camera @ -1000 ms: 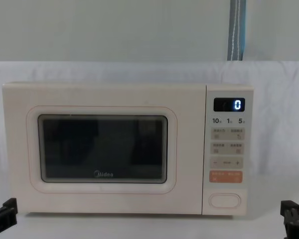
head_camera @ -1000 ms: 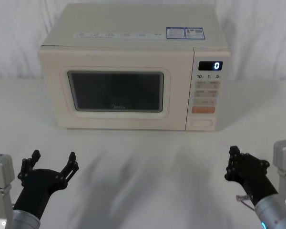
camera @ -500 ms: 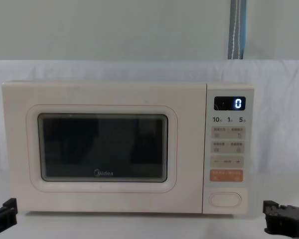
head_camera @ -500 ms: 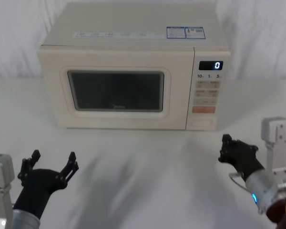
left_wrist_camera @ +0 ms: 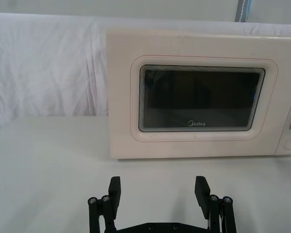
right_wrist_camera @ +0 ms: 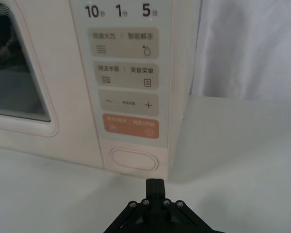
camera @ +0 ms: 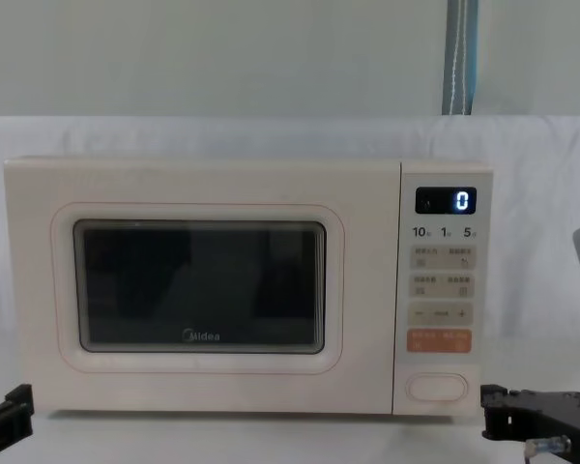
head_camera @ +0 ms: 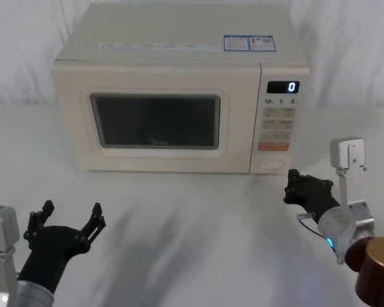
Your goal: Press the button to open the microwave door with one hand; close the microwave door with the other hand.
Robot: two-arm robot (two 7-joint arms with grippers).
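One microwave door [head_camera: 155, 120], shut, fills the frame's centre; one button [right_wrist_camera: 134, 159] sits at the panel's bottom. Two grippers: the right gripper [right_wrist_camera: 154, 185], jaws pressed together, just before the button; the left gripper [left_wrist_camera: 158, 188], lower left, jaws wide, empty.

Head: high, looking down at the microwave door [head_camera: 155, 120].
Chest: low, level, same door.
Wrists: close behind the grippers.

Left claw [left_wrist_camera: 157, 190] open, well short of the shut microwave door [left_wrist_camera: 202, 99].
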